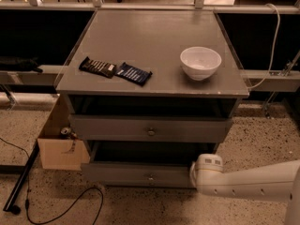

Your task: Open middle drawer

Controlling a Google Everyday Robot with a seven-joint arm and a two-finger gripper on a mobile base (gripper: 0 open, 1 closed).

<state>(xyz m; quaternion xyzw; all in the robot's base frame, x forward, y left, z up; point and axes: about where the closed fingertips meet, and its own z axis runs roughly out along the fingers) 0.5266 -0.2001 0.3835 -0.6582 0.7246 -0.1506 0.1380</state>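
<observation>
I can read no lettering, even on the wrappers (pixel 133 73). My gripper (pixel 205 167) sits below the bench's (pixel 154 36) front-right corner.

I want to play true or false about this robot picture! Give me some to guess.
1. The white bowl sits on the cabinet top. True.
2. In the picture, the bowl is left of the snack bars. False: it is to their right.
3. The robot's hand is holding the bowl. False: it is low down, by the right end of the lower drawer.
4. A cardboard box stands on the floor beside the cabinet. True.
</observation>
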